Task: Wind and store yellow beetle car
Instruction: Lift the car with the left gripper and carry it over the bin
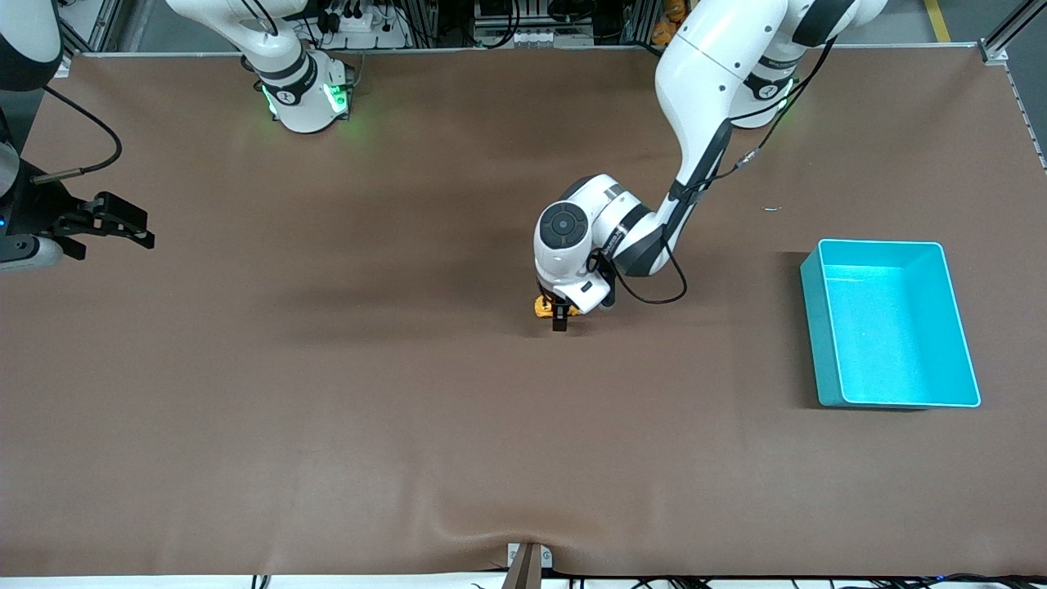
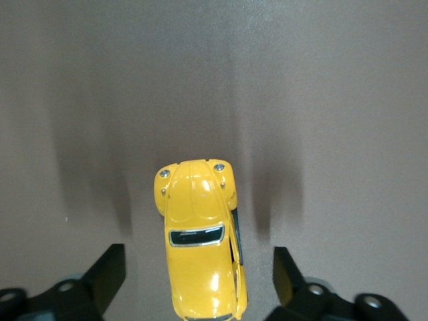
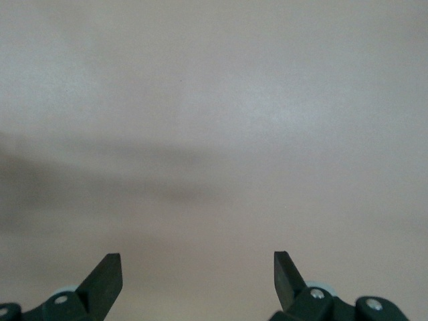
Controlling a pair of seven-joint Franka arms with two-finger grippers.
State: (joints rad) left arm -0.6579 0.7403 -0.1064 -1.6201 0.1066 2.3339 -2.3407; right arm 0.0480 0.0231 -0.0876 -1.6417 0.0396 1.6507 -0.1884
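Well apart from the turquoise bin (image 1: pixel 891 327), the left pincer (image 2: pixel 198 281) gapes astride the yellow beetle car (image 2: pixel 200 237); squeeze its flanks squarely. The right pincer (image 3: pixel 198 281) waits open.

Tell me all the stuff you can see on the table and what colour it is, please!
yellow beetle car: one, yellow-orange with dark windows, on the table near its middle, between the left gripper's open fingers, not yet gripped.
turquoise bin: one, turquoise, nothing seen inside, toward the left arm's end of the table.
table: one, brown cover, under everything.
left gripper: one, black fingers on a white arm, down at the car, a finger on each side with gaps.
right gripper: one, black, open, waiting above the right arm's end of the table, holding nothing.
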